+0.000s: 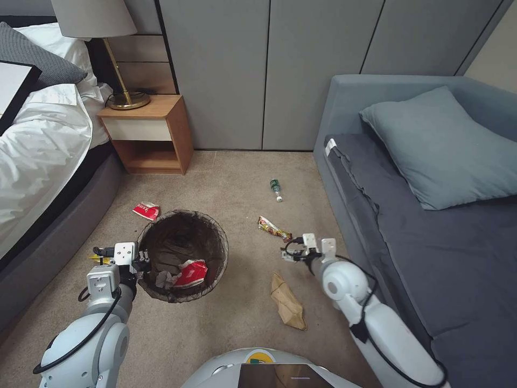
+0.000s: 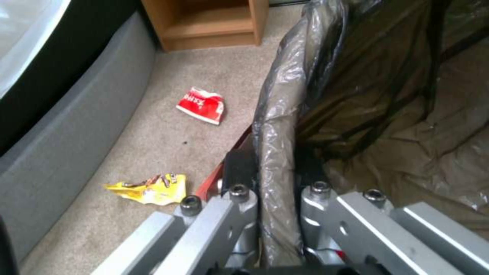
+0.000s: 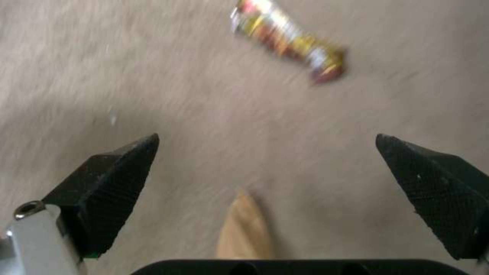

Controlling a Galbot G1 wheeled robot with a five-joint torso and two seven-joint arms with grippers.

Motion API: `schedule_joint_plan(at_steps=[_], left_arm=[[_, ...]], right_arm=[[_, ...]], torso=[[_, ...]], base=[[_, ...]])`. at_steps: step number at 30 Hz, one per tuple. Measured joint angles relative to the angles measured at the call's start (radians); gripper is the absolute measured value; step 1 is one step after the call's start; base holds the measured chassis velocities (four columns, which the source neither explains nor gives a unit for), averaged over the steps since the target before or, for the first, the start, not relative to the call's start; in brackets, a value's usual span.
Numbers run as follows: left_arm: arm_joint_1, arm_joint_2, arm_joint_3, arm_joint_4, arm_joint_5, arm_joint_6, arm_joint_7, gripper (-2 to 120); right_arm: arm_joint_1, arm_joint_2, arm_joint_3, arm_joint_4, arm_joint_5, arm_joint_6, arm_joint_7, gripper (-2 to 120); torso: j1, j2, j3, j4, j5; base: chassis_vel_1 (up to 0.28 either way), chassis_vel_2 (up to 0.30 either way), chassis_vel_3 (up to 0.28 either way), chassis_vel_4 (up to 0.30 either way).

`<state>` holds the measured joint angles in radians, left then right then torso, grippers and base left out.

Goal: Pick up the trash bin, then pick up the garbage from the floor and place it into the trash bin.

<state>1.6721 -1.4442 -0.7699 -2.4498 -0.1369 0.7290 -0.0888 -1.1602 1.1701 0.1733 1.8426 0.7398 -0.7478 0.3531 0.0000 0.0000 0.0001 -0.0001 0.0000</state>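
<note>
1. Trash bin (image 1: 183, 256): held up off floor betw. bed and sofa; left pincer (image 2: 275, 191) clamped on its bagged rim.
2. Inside bin: red-white wrapper (image 1: 191, 274), white tissue (image 1: 163, 279). Judged partly done.
3. Right pincer (image 3: 265, 179): fingers wide apart, holding nothing, over carpet near snack wrapper (image 3: 288, 40).
4. Left on floor: snack wrapper, paper bag (image 1: 288, 302), bottle (image 1: 276, 189), red wrapper (image 1: 146, 210), yellow wrapper (image 2: 148, 189).

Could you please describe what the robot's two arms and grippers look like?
Both arms are glossy white with rounded joints and loose black cables. The left gripper has silver metal linkages with black bolts; the right gripper has black wedge-shaped fingers with a finely textured surface and a silver bracket.
</note>
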Motion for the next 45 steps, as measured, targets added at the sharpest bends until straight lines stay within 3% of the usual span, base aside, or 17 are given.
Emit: schedule_joint_plan(at_steps=[7,19,37,41,45], left_arm=[[0.002,-0.004,0.0,0.005,0.005,-0.001,0.0,4],[-0.006,-0.011,-0.002,0.009,0.011,-0.002,0.001,4],[-0.016,-0.014,-0.003,0.018,0.01,-0.005,0.002,4],[-0.015,-0.013,-0.004,0.019,0.01,-0.006,0.002,4],[-0.017,-0.014,-0.003,0.022,0.01,-0.007,0.003,4]], right_arm=[[0.029,0.015,-0.033,-0.11,0.043,0.005,-0.026,100],[0.025,0.091,-0.039,-0.262,-0.033,0.01,-0.052,100],[-0.009,0.157,-0.027,-0.391,-0.119,0.012,-0.081,100],[-0.014,0.166,-0.026,-0.403,-0.138,0.013,-0.088,91],[-0.015,0.168,-0.024,-0.403,-0.14,0.014,-0.092,75]], torso=[[0.0,0.0,0.0,0.0,-0.0002],[0.0,0.0,0.0,0.0002,-0.0001],[0.0,0.0,0.0,0.0001,-0.0001],[0.0,0.0,0.0,-0.0002,-0.0006],[0.0,0.0,0.0,-0.0005,-0.0011]], base=[[0.0,0.0,0.0,0.0],[0.0,0.0,0.0,0.0],[0.0,0.0,0.0,0.0],[0.0,0.0,0.0,0.0],[0.0,0.0,0.0,0.0]])
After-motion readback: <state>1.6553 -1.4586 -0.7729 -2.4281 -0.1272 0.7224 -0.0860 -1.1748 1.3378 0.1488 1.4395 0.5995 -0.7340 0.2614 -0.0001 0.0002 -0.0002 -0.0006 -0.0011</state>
